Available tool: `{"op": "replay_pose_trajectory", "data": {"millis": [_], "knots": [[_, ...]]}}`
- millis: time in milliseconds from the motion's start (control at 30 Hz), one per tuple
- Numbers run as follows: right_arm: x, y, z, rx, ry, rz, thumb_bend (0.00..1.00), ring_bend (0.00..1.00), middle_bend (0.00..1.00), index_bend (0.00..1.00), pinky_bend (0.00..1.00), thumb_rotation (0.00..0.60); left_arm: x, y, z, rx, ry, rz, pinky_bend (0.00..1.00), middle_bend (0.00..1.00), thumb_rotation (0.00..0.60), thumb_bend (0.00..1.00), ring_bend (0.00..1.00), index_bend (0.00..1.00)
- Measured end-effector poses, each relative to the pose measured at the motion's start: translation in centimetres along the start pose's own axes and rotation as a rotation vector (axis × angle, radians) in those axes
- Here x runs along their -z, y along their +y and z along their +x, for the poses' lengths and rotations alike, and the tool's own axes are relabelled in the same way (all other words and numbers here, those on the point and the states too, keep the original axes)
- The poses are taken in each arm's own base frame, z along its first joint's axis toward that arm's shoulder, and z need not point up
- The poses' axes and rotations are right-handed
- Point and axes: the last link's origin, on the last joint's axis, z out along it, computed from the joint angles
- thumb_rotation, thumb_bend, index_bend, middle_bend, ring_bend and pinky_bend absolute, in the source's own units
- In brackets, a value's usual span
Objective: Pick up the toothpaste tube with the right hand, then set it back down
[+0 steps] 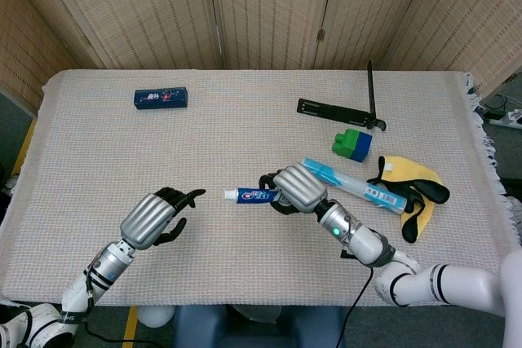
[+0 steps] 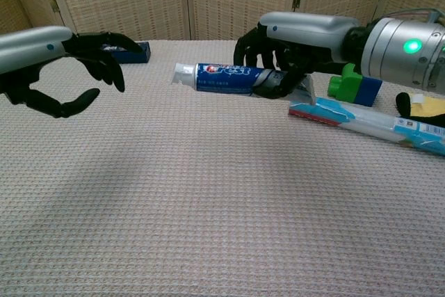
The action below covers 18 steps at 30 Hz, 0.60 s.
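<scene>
lab test bench | cloth-covered table (image 1: 245,120) | woven screen panels (image 1: 269,6) behind

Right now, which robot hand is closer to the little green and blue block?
Right. The right hand grips the toothpaste tube just in front of the green and blue block; the left hand is far off across the table, fingers spread.

1. The left hand (image 1: 152,219) has a ribbed silver shell across its back and slim black fingers (image 2: 97,50).
2. The right hand (image 1: 298,188) matches it: a ribbed silver cover over black fingers (image 2: 278,81).
3. The right wrist (image 2: 407,53) is a silver cylinder with a lit green lamp.
4. A black cable runs beneath the right forearm (image 1: 436,287), which is white.
5. The left forearm (image 1: 94,270) is silver with black rings.
</scene>
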Motion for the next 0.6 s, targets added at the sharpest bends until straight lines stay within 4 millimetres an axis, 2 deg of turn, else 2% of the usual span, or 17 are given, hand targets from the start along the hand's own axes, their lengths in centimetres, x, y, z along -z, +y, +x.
{"op": "replay_pose_trajectory", "data": {"millis": [133,267,433,600], "knots": [[0.5,0.1,-1.3,-0.074,0.024,0.013,0.61,0.72,0.66,0.79,0.6,0.6,-0.1,-0.4,1.1,0.209,0.056,0.024,0.08,0.18,0.332,0.25,0.11,0.16],[0.7,-0.5,-2.9,-0.153,0.056,0.03,0.61,0.72,0.66,0.79,0.6,0.6,-0.3,-0.6,1.8,0.383,0.079,0.04,0.0,0.12,0.171,0.21,0.06,0.13],[0.6,-1.6,-4.7,-0.249,0.069,0.042,0.61,0.73,0.66,0.79,0.61,0.6,-0.9,-0.1,2.2,0.498,0.101,0.035,0.0,0.11,0.12,0.19,0.06,0.12],[0.1,-3.5,-6.4,-0.378,0.095,0.056,0.61,0.75,0.68,0.81,0.63,0.6,-1.4,0.7,2.0,0.523,0.142,0.01,0.0,0.11,0.085,0.18,0.06,0.09]]}}
